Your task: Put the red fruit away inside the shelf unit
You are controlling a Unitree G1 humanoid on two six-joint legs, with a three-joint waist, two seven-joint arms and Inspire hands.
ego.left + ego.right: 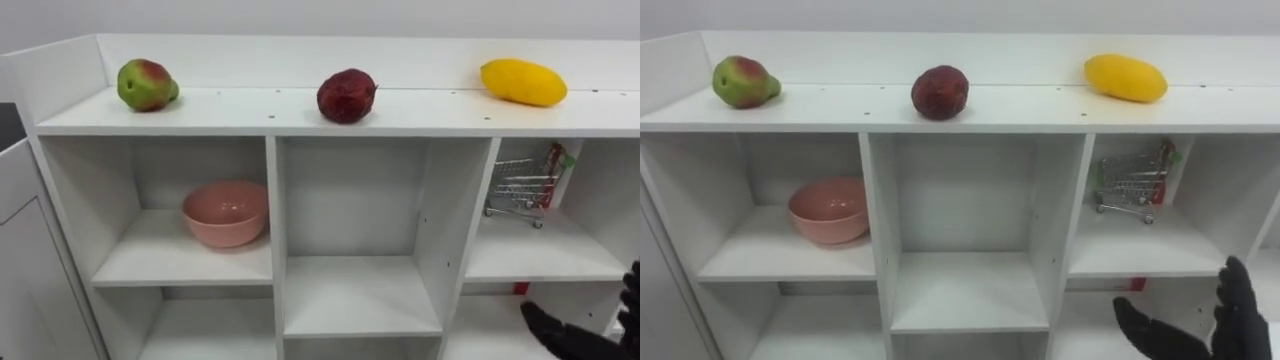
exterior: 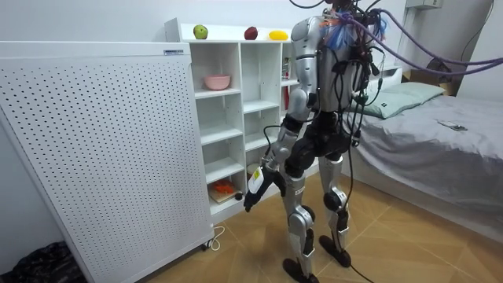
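While three fruits are lying well apart on the closet top [image 1: 200,112], the left eye view is showing a green-red fruit [image 1: 146,84] at left, a dark red fruit [image 1: 346,96] in the middle and a yellow mango [image 1: 523,82] at right, its long axis running left-right. The right hand [image 1: 565,338] is hovering low at right, fingers spread, holding nothing.

Room view: the left hand [image 2: 255,187] is hanging beside the thigh; its state cannot be told.

Right eye view: the mango is probably light, smooth and easily bruised, and is best gripped across its middle.

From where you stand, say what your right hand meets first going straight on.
Likely the front edge of the shelf board under the toy shopping cart, in the right column. The open right hand points up toward it; depth is unclear.
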